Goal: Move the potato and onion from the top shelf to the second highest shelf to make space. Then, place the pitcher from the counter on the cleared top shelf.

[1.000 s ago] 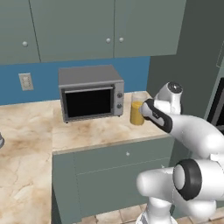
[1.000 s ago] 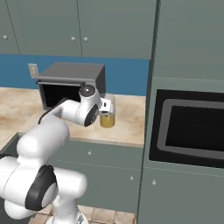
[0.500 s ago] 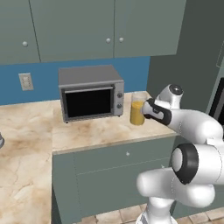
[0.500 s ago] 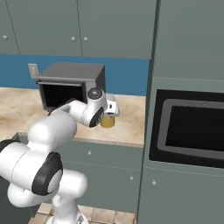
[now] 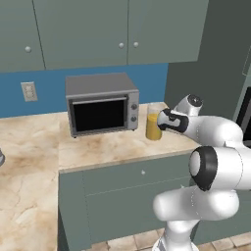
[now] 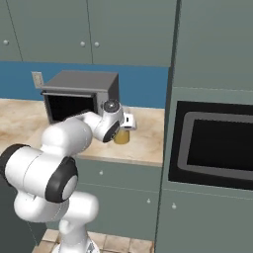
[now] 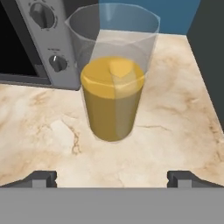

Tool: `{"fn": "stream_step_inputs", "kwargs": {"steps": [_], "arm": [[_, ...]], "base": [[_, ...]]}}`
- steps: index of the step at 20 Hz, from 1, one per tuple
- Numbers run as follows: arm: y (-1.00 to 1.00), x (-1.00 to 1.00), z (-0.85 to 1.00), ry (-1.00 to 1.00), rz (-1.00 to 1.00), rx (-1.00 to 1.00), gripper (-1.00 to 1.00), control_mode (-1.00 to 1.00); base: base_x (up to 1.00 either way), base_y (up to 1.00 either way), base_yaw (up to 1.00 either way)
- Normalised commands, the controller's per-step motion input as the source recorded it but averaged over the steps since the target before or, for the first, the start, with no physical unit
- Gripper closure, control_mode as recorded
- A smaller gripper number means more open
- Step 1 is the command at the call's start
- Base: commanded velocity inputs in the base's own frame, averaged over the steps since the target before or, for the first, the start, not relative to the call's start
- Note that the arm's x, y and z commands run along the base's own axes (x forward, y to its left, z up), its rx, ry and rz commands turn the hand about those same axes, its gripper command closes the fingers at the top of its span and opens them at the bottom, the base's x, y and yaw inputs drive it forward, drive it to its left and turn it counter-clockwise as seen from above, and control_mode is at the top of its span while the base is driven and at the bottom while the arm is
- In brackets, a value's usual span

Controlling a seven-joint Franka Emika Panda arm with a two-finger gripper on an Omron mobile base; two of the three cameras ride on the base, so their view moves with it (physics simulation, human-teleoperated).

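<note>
Clear pitcher [image 7: 113, 83] half full of orange liquid on counter [image 7: 175, 131], claw [image 7: 112, 177] spread apart nearby.

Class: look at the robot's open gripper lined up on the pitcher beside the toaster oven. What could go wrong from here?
1. The clear pitcher of orange-yellow liquid has an open top, so tilting it could spill.
2. It stands close to the grey toaster oven; a finger of the open gripper might clip the oven.
3. An off-centre push could topple it on the beige marbled counter.
</note>
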Motion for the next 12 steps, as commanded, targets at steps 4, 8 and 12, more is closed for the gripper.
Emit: {"fn": "stream_step_inputs", "kwargs": {"steps": [4, 8, 12], "arm": [[0.00, 0.26, -0.10, -0.04, 0.03, 0.00, -1.00, -1.00], [0.00, 0.26, -0.17, -0.07, 0.03, 0.00, -1.00, -1.00], [0.00, 0.31, -0.18, -0.05, 0.04, 0.00, -1.00, -1.00]], "base": [[0.00, 0.00, 0.00], [0.00, 0.00, 0.00], [0.00, 0.00, 0.00]]}}
